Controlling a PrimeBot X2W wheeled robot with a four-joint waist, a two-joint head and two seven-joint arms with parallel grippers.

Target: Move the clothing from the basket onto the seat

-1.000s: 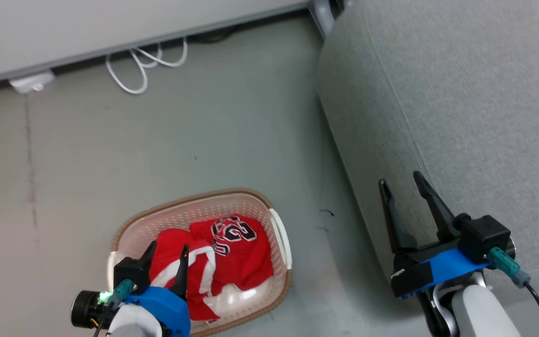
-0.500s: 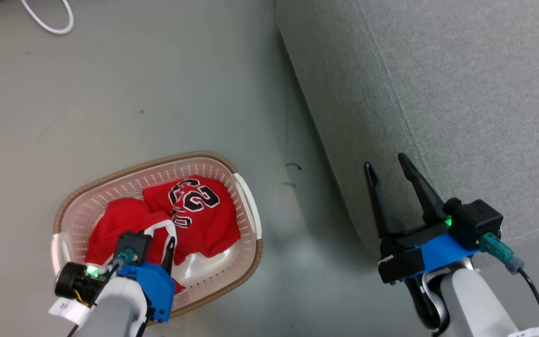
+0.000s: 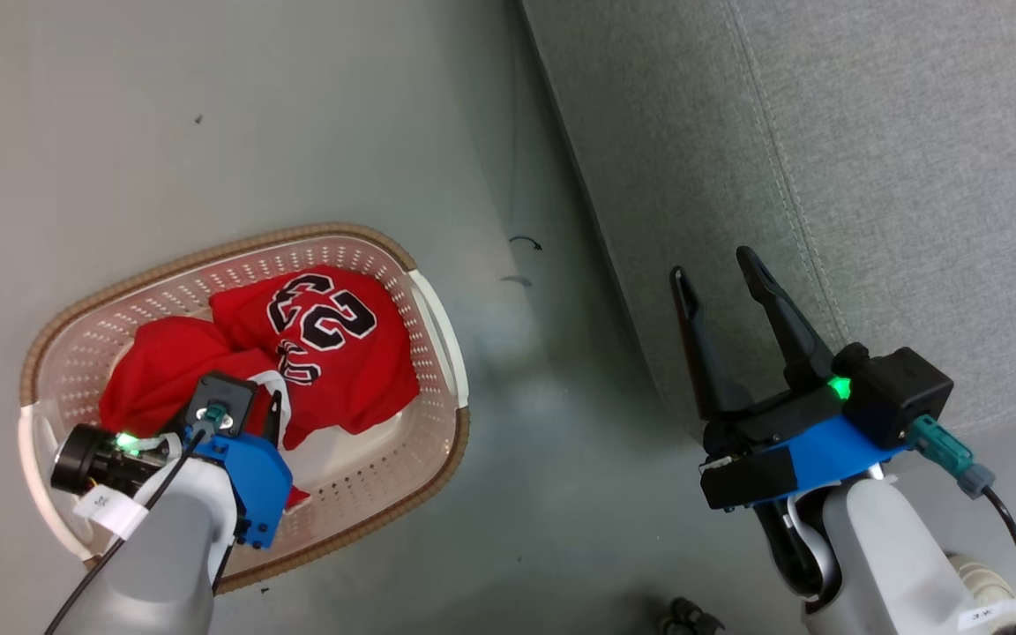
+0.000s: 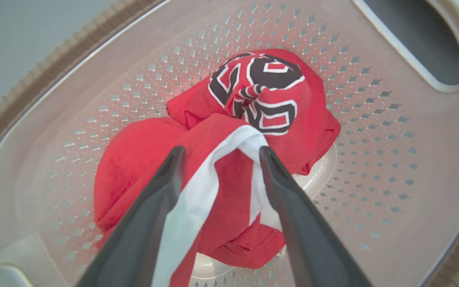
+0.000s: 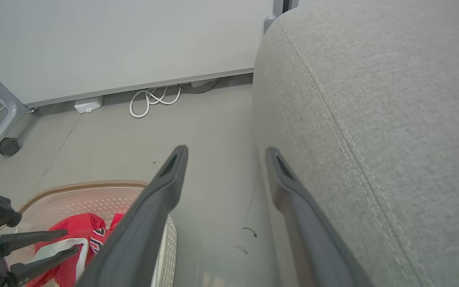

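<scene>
One left end effector (image 4: 219,153), spread astride a white-trimmed fold, two red pieces of clothing (image 3: 332,353) heaped in one basket (image 3: 120,309) on floor (image 3: 208,106), one right end effector (image 3: 711,265), spread and empty, beside one grey seat (image 3: 870,176).

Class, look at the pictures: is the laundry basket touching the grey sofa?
Apart. The head view shows a strip of bare floor between the basket and the sofa.
</scene>
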